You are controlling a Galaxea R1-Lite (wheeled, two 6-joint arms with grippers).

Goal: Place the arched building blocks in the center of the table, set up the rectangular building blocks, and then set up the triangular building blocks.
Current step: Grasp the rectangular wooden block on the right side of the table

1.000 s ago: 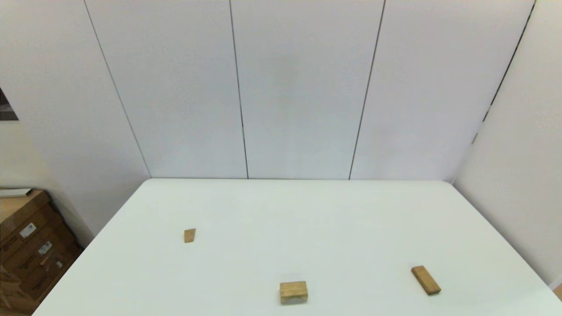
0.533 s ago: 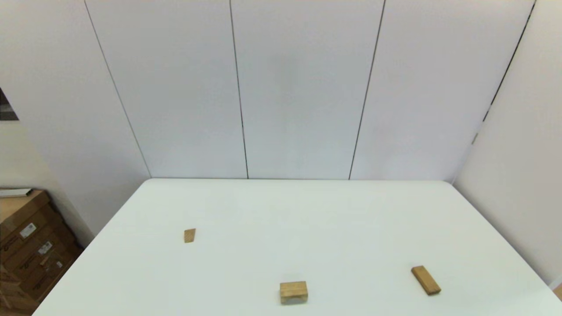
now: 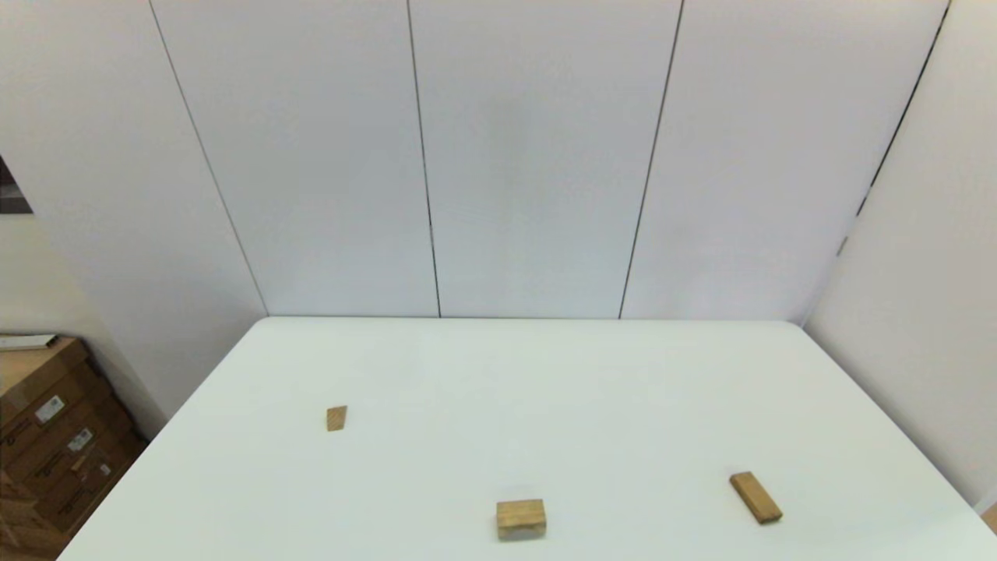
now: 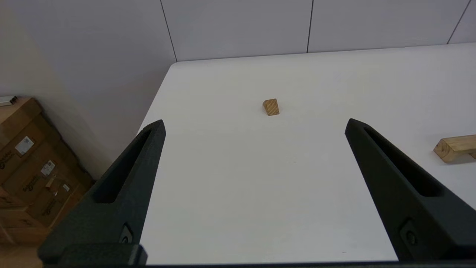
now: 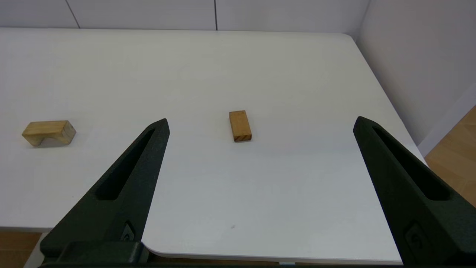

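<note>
The arched block (image 3: 520, 518) rests hollow side down near the white table's (image 3: 545, 389) front edge, in the middle; it also shows in the right wrist view (image 5: 48, 132) and partly in the left wrist view (image 4: 454, 148). The rectangular block (image 3: 755, 497) lies flat at the front right (image 5: 240, 125). The small triangular block (image 3: 336, 418) sits at the left (image 4: 271, 107). My left gripper (image 4: 254, 124) is open, held back off the table's near left side, well short of the wedge. My right gripper (image 5: 260, 124) is open at the near right edge, short of the plank. Neither arm shows in the head view.
Cardboard boxes (image 3: 47, 436) stand on the floor beside the table's left edge. White wall panels (image 3: 537, 156) close off the table's far side and the right side. The table's rounded near corner (image 5: 156, 249) lies under the right gripper.
</note>
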